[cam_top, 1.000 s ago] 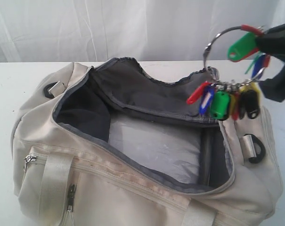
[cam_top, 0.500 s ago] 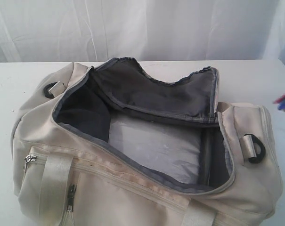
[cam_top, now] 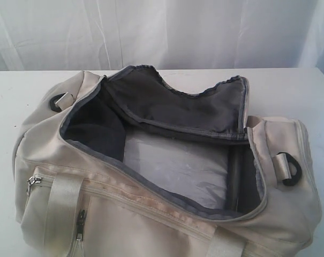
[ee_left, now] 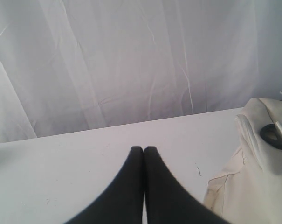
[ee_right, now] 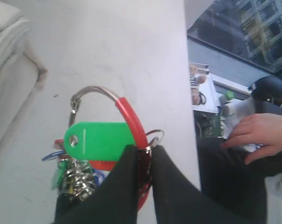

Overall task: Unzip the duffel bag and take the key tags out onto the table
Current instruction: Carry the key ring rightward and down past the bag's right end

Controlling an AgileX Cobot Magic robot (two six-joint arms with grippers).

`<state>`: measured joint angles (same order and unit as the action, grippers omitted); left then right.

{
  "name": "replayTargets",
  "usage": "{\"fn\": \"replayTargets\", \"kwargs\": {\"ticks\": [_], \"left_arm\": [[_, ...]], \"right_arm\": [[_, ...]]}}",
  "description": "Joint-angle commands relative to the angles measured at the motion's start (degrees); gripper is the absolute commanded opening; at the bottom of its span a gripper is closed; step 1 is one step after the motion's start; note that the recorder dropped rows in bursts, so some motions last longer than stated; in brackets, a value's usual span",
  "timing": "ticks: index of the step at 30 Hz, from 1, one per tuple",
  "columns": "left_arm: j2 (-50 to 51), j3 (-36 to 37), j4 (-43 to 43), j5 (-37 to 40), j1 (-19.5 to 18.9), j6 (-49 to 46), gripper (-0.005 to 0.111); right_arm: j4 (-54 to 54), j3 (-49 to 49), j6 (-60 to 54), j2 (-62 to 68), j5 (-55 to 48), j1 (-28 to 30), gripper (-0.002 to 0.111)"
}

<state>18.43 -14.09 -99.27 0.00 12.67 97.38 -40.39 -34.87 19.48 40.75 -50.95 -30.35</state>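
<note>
Right gripper (ee_right: 143, 150): nearly closed, pinching the red-sleeved ring (ee_right: 96, 91); the tags (ee_right: 101, 140) dangle from it.
Tags' place: outside the bag (cam_top: 151, 214), above bare table (ee_right: 131, 56), between bag end and table edge.
Left gripper (ee_left: 143, 150): shut, empty, at the bag's other end.
Obstruction: none seen beneath. The edge is close, so set down bag-side.

The duffel bag (cam_top: 151, 214) lies on the bench (cam_top: 12, 91), centre to six o'clock; the curtain (cam_top: 151, 32) stands behind at twelve; the key tags (ee_right: 101, 140) hang above the bench.
</note>
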Motion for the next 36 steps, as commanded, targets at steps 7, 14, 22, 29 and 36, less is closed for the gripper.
{"fn": "replayTargets", "kwargs": {"ticks": [7,14,22,29,36], "left_arm": [[-0.5,0.3,-0.7,-0.6,0.1,0.0,0.0],[-0.5,0.3,-0.7,-0.6,0.1,0.0,0.0],[-0.5,0.3,-0.7,-0.6,0.1,0.0,0.0],[-0.5,0.3,-0.7,-0.6,0.1,0.0,0.0],[-0.5,0.3,-0.7,-0.6,0.1,0.0,0.0]], "right_arm": [[-1.9,5.3,16.2,13.7,17.4,0.3,0.0],[1.3,5.3,18.2,24.3,26.0,0.3,0.0],[6.3,5.5,18.3,36.2,44.7,0.1,0.0],[7.4,5.5,18.3,45.8,56.8,-1.1,0.0],[7.7,2.2,21.6,54.0,67.9,-5.9,0.0]]}}
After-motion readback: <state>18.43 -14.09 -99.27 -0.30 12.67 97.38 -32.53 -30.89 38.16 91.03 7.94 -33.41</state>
